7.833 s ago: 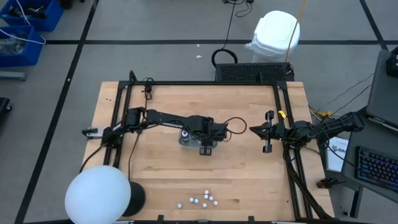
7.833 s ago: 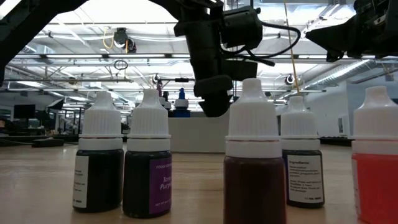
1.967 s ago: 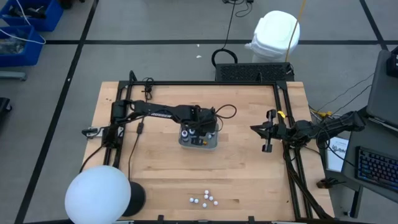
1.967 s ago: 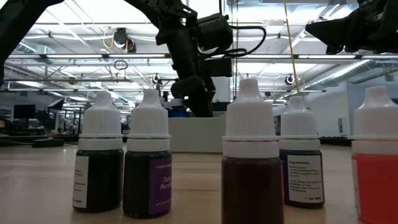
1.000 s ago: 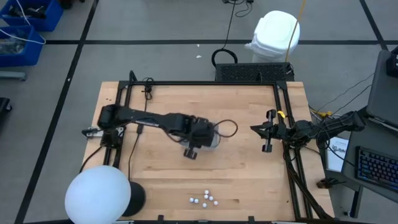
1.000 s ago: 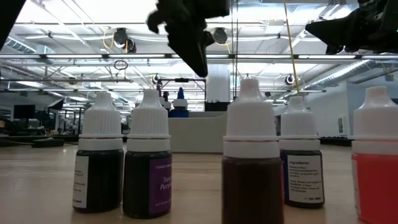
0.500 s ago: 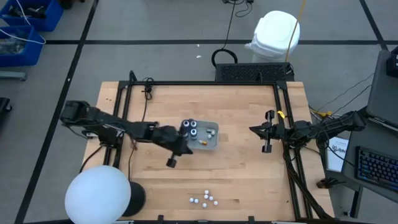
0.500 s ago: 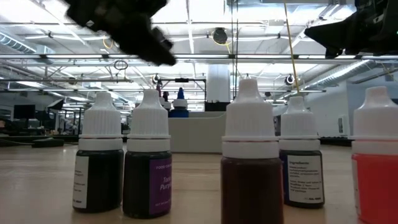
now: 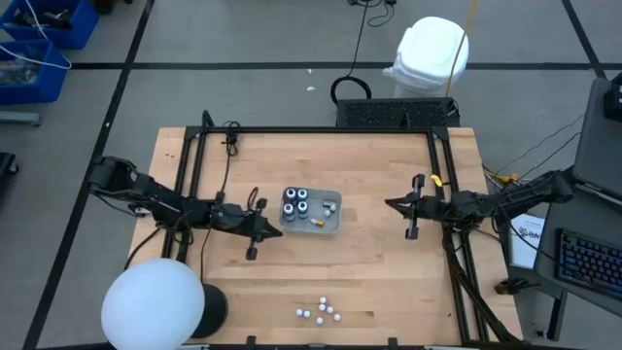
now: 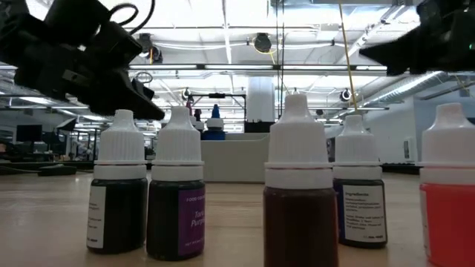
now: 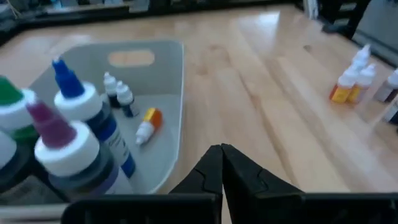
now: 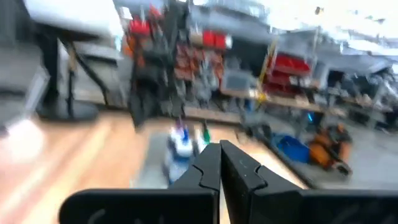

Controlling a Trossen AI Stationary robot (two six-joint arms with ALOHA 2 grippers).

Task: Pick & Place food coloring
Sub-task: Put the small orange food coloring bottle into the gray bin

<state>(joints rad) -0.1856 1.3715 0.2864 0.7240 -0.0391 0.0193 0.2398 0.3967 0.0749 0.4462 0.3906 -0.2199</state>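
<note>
Four food coloring bottles [image 9: 297, 200] stand upright in the grey tray [image 9: 331, 223] at mid-tabletop, beside a small orange one lying flat. The left pincer [image 9: 252, 245] hangs just beside the tray, pressed together and empty. The right pincer [image 9: 411, 220], also closed, waits well apart. Seven more bottles [image 9: 320, 310] near the front edge remain unplaced.

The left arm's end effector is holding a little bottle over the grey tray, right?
Not quite. The left end effector holds nothing: the left wrist view shows its fingers shut on empty air. In the high view it sits beside the grey tray, not over it. The bottles stand in the tray.
</note>
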